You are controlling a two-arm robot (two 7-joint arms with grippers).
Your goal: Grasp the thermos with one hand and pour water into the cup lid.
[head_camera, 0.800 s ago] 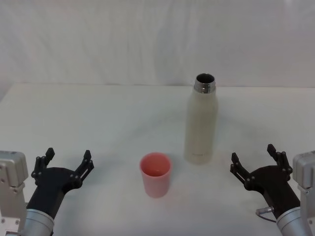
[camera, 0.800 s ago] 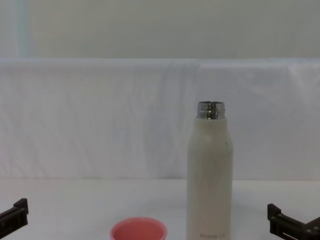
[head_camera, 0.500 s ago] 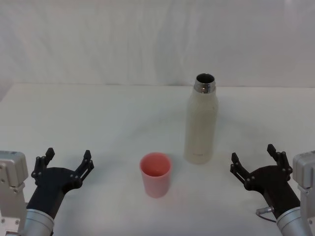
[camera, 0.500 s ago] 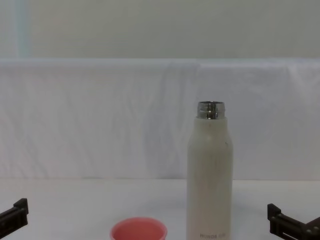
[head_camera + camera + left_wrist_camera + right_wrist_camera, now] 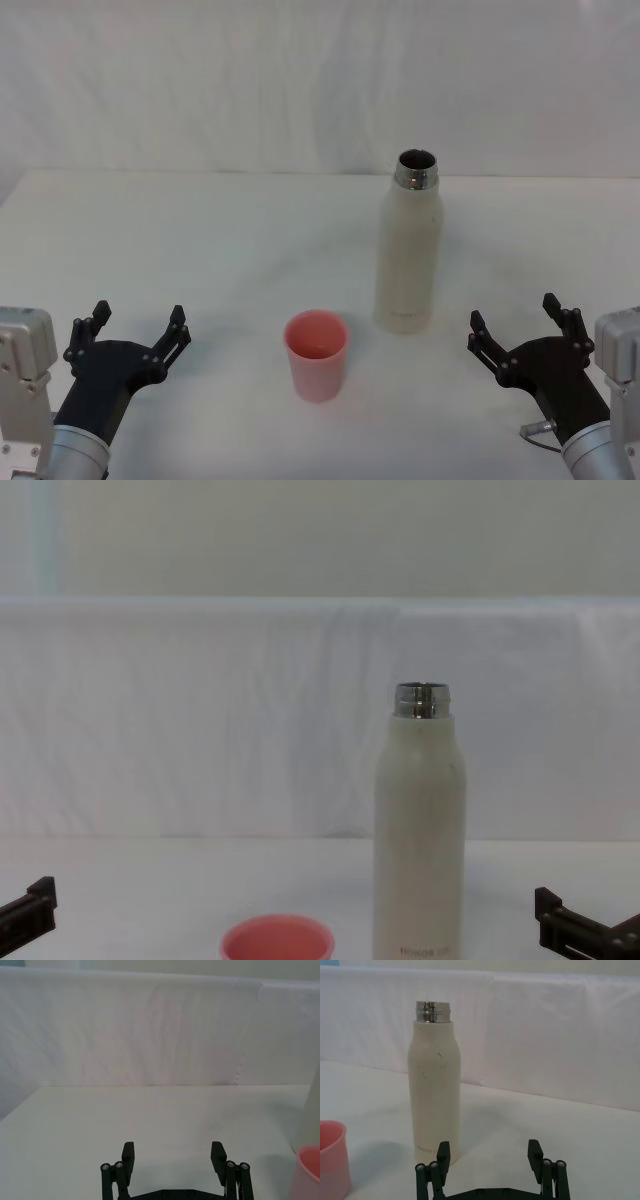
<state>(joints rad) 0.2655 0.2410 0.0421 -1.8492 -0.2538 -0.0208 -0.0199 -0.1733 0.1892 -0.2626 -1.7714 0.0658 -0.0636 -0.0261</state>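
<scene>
I'm seeing the thermos (image 5: 408, 250) standing upright on the white tabletop (image 5: 200, 240), uncapped, steel neck showing, right of centre and toward the back. The cup lid (image 5: 317, 354) is sitting upright, mouth up, nearer to me and just to the left of the thermos, close beside it but not touching. In the chest view the thermos (image 5: 420, 830) is rising tall over the cup lid (image 5: 277, 942), whose rim is poking up at the bottom edge. I'm keeping the left gripper (image 5: 138, 323) low at the near left of the tabletop, jaws spread wide, nothing between them, well apart from the cup lid. The right gripper (image 5: 514, 326) is sitting at the near right, jaws also wide and holding nothing, near the thermos base but off to its right and not touching. From the right wrist view the thermos (image 5: 434, 1085) is standing ahead of the right gripper (image 5: 489, 1151), grey lettering near its base, with the cup lid (image 5: 332, 1157) off at the edge. From the left wrist view the left gripper (image 5: 173, 1152) is facing bare tabletop, with the cup lid (image 5: 307, 1175) and a sliver of the thermos (image 5: 311, 1120) at the edge. A white cloth backdrop (image 5: 300, 80) is hanging behind the tabletop.
</scene>
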